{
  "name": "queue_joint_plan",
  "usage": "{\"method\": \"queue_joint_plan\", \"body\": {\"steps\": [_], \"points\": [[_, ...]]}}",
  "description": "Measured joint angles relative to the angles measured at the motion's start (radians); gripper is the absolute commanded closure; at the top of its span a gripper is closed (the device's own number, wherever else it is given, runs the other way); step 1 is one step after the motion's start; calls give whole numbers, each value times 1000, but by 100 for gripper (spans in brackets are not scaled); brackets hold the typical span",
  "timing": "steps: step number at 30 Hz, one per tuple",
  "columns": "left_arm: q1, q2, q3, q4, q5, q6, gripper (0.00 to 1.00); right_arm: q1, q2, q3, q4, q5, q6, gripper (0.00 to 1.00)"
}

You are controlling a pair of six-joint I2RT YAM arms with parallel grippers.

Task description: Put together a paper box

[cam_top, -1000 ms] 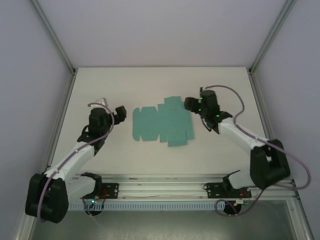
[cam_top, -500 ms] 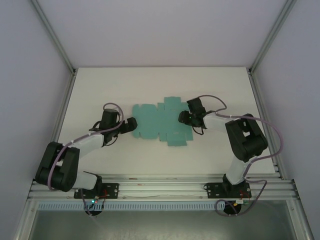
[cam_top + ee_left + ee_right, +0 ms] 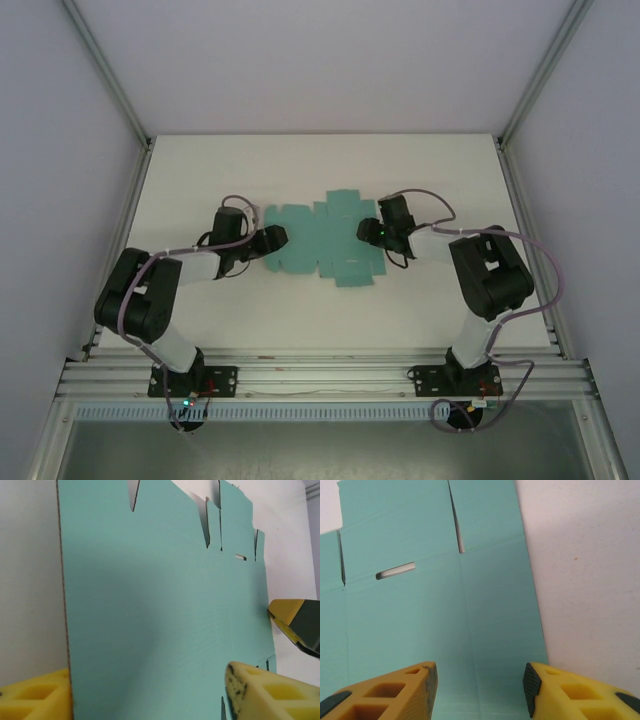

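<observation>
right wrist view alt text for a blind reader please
A flat teal paper box sheet lies on a white table, cut with a short slot. Yellow fingertips of the right gripper stand apart at the bottom.

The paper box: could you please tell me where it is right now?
In the top external view, the paper box lies unfolded on the table, between the left gripper at its left edge and the right gripper at its right edge.

The paper box [image 3: 160,605] is matt teal card, faintly ribbed. The fingers [image 3: 390,695] look like moulded yellow plastic, and the table [image 3: 200,180] is matt white.
</observation>
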Motion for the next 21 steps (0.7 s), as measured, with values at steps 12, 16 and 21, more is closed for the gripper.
{"method": "queue_joint_plan", "body": {"steps": [12, 16, 21], "points": [[-6, 10, 19, 153, 119, -45, 100, -53, -55, -43, 24, -141, -54, 40], [-8, -74, 19, 156, 145, -45, 100, -95, -211, -76, -49, -179, -93, 26], [-8, -258, 19, 177, 195, -53, 100, -156, -517, -99, -111, -239, -145, 20]]}}
